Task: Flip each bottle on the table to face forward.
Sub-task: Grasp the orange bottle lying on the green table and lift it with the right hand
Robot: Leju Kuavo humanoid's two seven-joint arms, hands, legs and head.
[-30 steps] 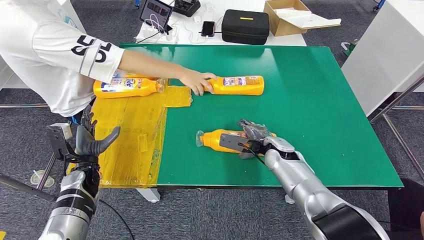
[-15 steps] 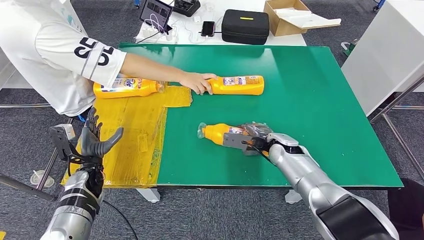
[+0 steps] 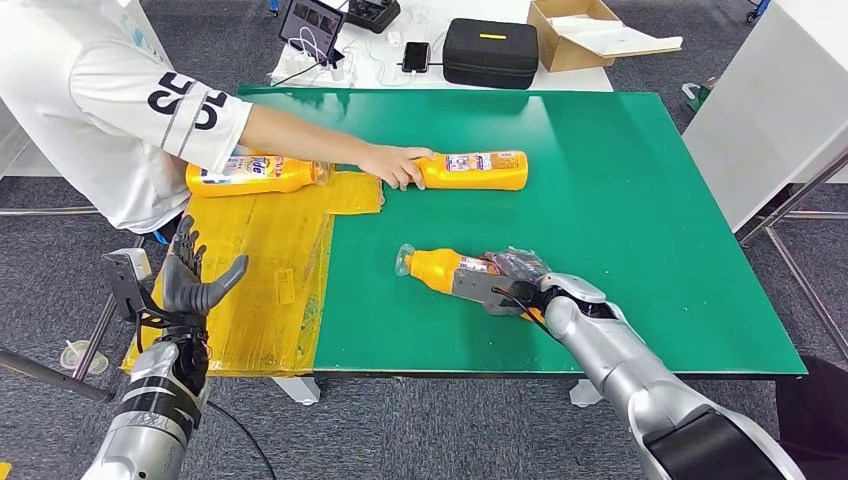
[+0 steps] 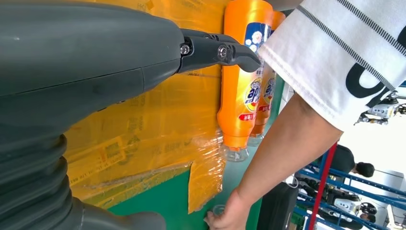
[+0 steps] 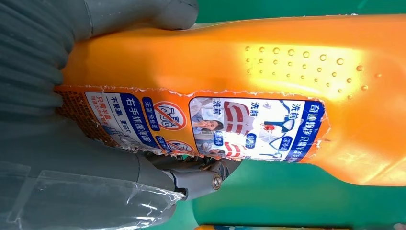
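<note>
Slightly rolled and nudged toward 5 o'clock since a second ago, the near bottle (image 3: 440, 270) now lies on the green table (image 3: 640, 200) with its cap at 9 o'clock, and the right hand (image 3: 515, 280) has followed it, fingers clamped around its body. Up close in the right wrist view the back label (image 5: 201, 127), with small print and warning icons, is what faces the camera, so I judge the flip only partly made; the turn must go further before the front shows. Farther off at 12 o'clock a second bottle (image 3: 475, 170) lies under a person's hand (image 3: 395, 165), cap toward 9 o'clock. A third bottle (image 3: 250, 175) rests at 10 o'clock on the yellow sheet (image 3: 265, 270). Down at 8 o'clock the left hand (image 3: 190, 280) has kept its height and hovers off the table edge, fingers spread, holding nothing.
</note>
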